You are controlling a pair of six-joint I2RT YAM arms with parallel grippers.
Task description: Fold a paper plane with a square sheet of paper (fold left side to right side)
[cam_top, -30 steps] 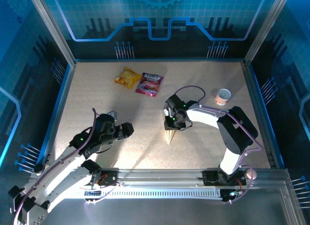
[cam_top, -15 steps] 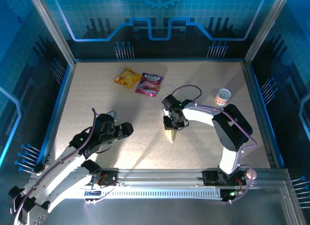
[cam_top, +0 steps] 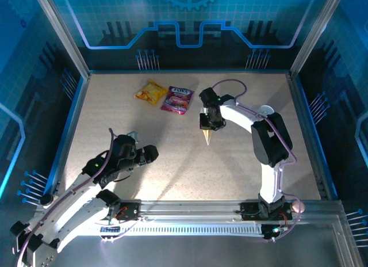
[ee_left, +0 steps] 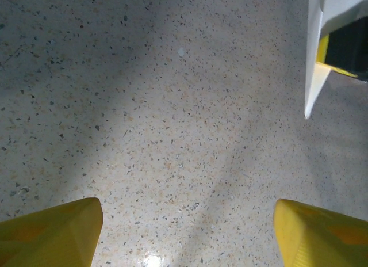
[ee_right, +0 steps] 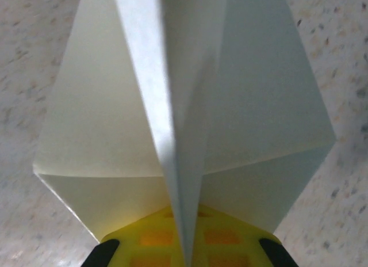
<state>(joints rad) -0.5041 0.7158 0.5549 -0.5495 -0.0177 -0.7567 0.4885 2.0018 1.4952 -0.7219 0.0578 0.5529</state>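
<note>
Speckled beige bench (cam_top: 115, 117) fills a booth with blue-lit panels on three sides and a metal rail along the near edge. The right hand (cam_top: 207, 126) is pinched shut on the wide end of the paper plane (cam_top: 207, 138), near the middle of the bench. The dart's point is aimed toward the near edge; whether the tip touches the surface I cannot tell. From the right wrist, yellow pads (ee_right: 155, 239) clamp the centre crease and a white wing spreads to each side. The left hand (cam_top: 150, 153) stands wide open and holds nothing, over bare bench at the near left. Its yellow fingertips (ee_left: 52, 232) sit far apart with only speckled surface between them.

Bare bench lies around the plane on its near and right sides, and the left hand is well apart from it. Toward the far left sit two snack packets, one yellow (cam_top: 151, 92) and one pink (cam_top: 177, 99), side by side, the pink near the right hand. One small white cup (cam_top: 267, 110) shows partly behind the right arm.
</note>
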